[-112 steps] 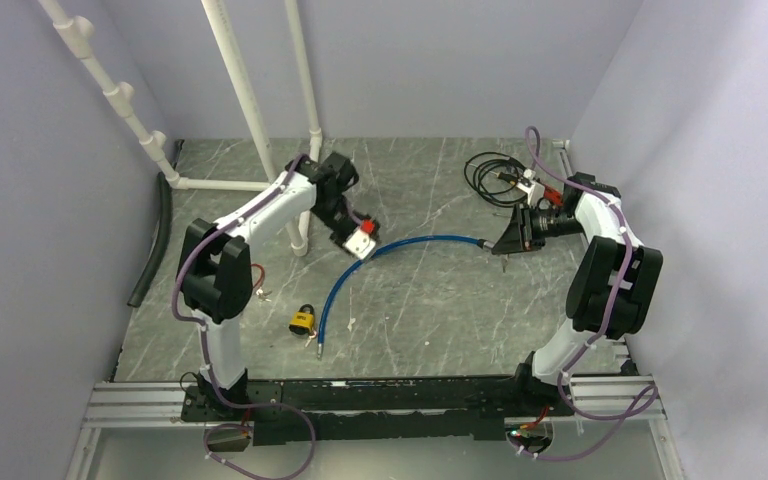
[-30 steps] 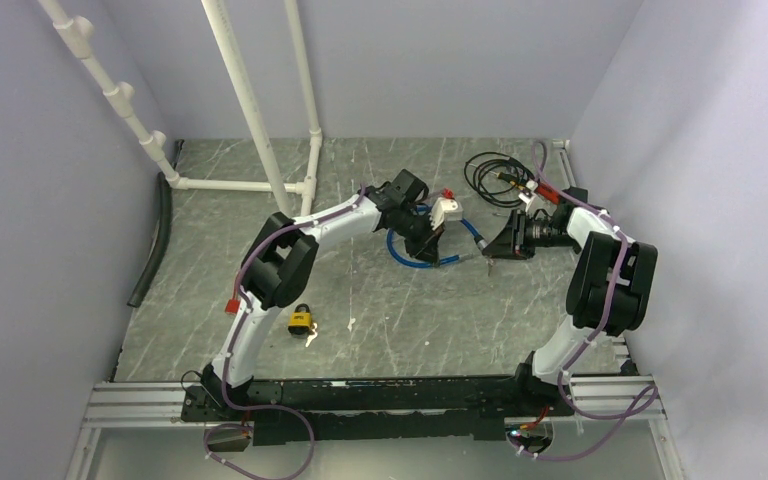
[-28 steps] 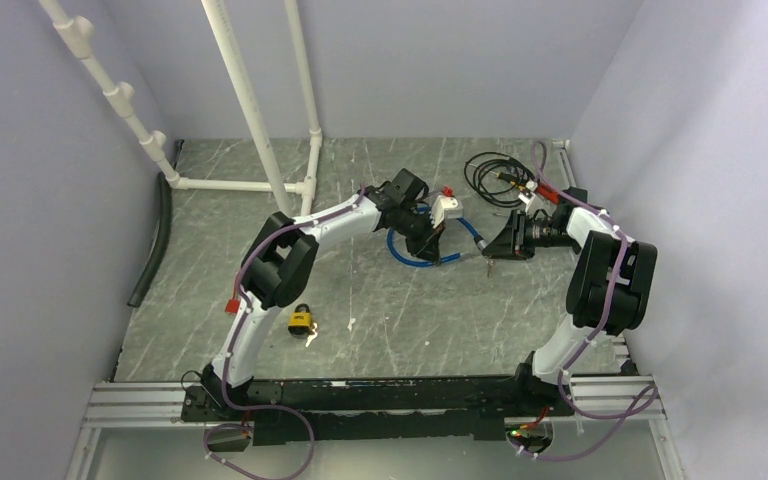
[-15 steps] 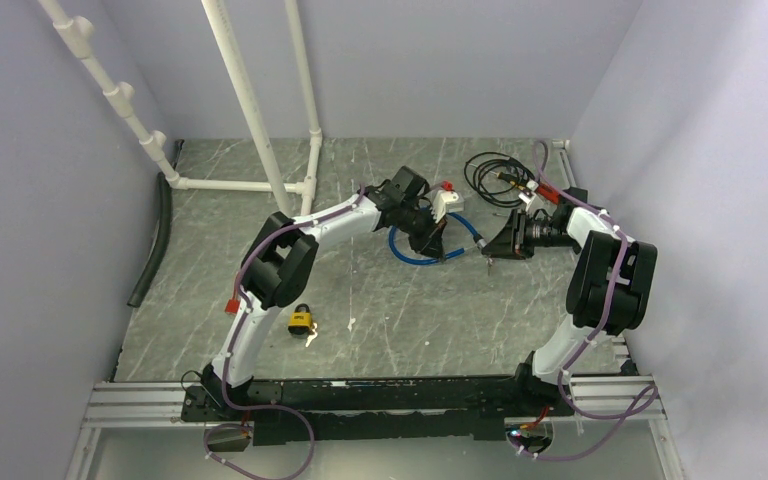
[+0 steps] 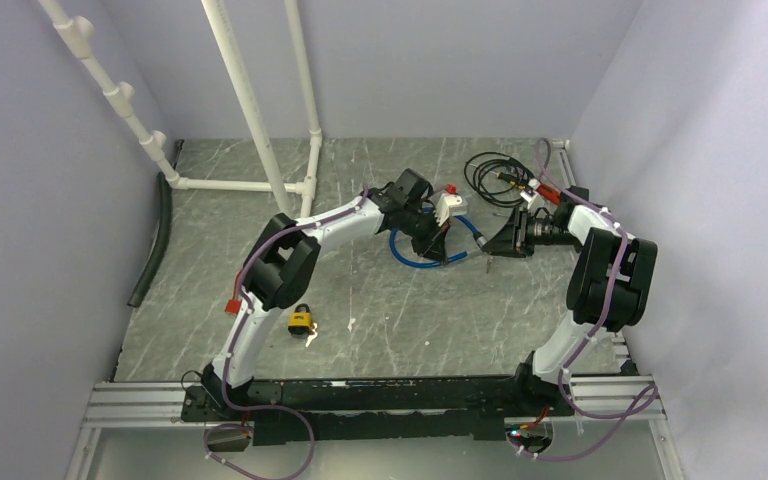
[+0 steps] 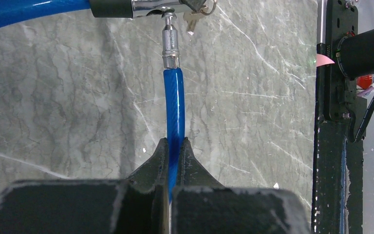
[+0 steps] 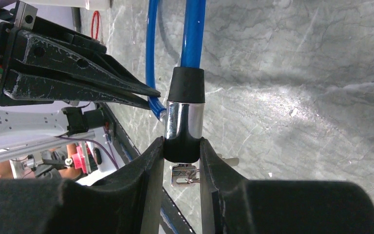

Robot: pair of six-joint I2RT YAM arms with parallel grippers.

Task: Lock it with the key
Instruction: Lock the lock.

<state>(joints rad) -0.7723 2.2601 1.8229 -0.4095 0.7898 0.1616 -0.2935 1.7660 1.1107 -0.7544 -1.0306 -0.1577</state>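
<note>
The left pincer point(image 6: 175, 146) is clamped together on the blue cable point(image 6: 174, 102), just behind its metal pin point(image 6: 170, 46). The pin's tip meets the side of the lock barrel point(image 7: 185, 117) (whether it is seated inside, I cannot tell). The right pincer point(image 7: 181, 146) is clamped around that barrel's black end, with the key point(image 7: 185, 175) sticking out beyond the fingers. Both pincers meet above the tabletop right of its middle point(image 5: 410, 320), the cable looped beneath them. A yellow padlock point(image 5: 302, 320) lies well apart, near the left arm
</note>
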